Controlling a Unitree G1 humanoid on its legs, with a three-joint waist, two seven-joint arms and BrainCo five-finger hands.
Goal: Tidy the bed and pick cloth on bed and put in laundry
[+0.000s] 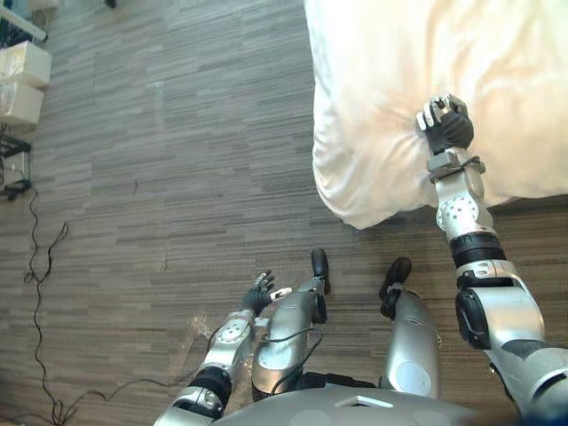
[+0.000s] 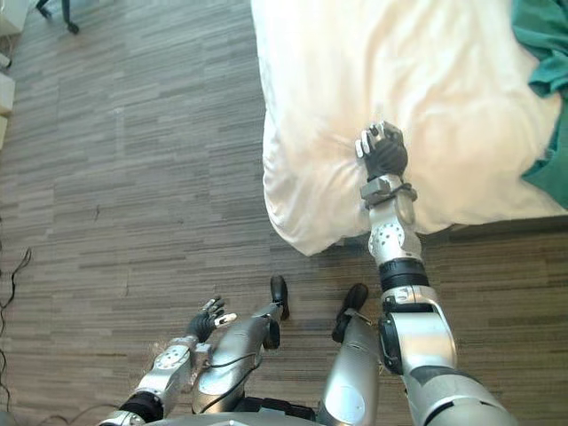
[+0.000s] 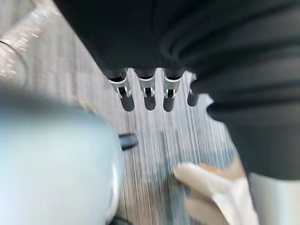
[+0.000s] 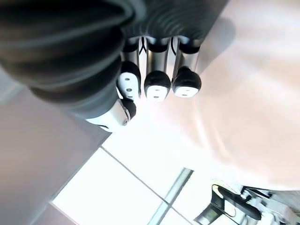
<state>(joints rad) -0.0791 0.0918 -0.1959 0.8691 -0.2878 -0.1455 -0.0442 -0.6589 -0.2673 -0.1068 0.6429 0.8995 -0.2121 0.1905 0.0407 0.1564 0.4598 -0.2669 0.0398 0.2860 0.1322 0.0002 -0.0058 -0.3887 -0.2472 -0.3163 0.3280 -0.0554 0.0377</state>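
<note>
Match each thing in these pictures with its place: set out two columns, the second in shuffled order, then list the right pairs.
1 right hand
2 left hand
3 green cloth
4 white cover

a draped, one corner hanging towards the floor
b low over the floor
c lying on the cover, far right of the right eye view
d above the cover, near its corner

Pairs: 1-d; 2-b; 3-c; 4-a

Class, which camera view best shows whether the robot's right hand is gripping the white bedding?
The right wrist view: the right hand has its fingers curled inward, tips facing the camera, with no fold of the white bedding between them. The two eye views show that hand from behind, its dark cover near the bedding's corner, fingers partly hidden.
</note>
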